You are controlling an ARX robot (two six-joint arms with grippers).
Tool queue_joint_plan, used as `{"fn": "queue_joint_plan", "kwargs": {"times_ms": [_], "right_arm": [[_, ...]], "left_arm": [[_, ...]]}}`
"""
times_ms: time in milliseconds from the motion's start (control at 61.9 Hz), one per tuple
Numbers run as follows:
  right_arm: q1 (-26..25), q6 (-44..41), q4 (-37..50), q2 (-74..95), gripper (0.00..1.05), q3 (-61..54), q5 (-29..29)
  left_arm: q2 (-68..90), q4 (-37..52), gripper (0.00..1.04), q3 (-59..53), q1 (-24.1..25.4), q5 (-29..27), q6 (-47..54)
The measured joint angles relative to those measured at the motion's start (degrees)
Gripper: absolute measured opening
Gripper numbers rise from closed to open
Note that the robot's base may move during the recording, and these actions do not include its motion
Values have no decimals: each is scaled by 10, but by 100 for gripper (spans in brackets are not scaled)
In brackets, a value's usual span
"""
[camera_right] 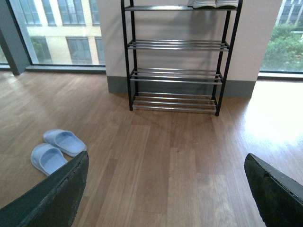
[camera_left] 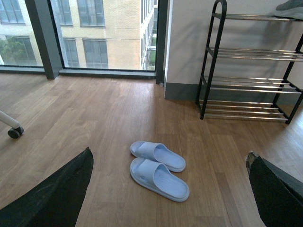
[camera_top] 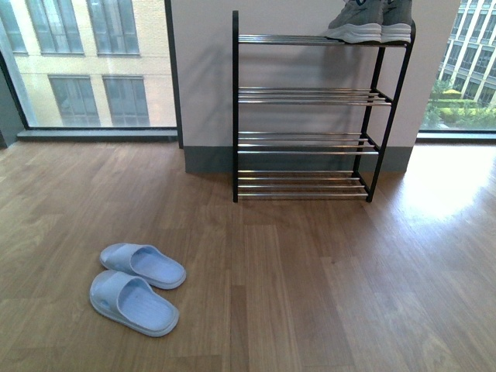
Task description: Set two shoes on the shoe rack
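Two pale blue foam slides lie side by side on the wooden floor, one [camera_top: 143, 265] a little farther than the other [camera_top: 132, 302]. A pair of grey sneakers [camera_top: 370, 22] with white soles stands on the right end of the top tier of the shoe rack [camera_top: 310, 96], which is against the wall. My left gripper [camera_left: 169, 153] hangs open above the floor, and the slides [camera_left: 158, 177] show between its fingers. My right gripper [camera_right: 166, 155] is open over bare floor facing the rack [camera_right: 177, 45], with the slides [camera_right: 57, 149] off to one side. Neither arm shows in the front view.
The rack's three lower tiers hold nothing. Floor-to-ceiling windows [camera_top: 85, 62] flank the white wall pillar [camera_top: 201, 77] behind the rack. A white leg with a black caster [camera_left: 14, 132] stands on the floor at one edge of the left wrist view.
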Motion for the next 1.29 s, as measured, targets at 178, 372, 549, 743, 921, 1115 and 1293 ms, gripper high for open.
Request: {"fn": "queue_joint_plan", "kwargs": {"times_ms": [178,372,549,743,921,1115,1293], "right_arm": [[0,0,0,0,95,0,0],[0,0,0,0,95,0,0],[0,0,0,0,95,0,0],[0,0,0,0,95,0,0],[0,0,0,1,95,0,-2],[0,0,0,1,95,0,-2],[0,0,0,1,95,0,-1]], "left_arm": [[0,0,95,0,0,0,0],[0,0,95,0,0,0,0],[0,0,95,0,0,0,0],[0,0,95,0,0,0,0],[4,-6,95,2,-5,-18,-4],[358,49,95,91,-127,-198,-315],[865,191,95,217,-149,-150,-492]]}}
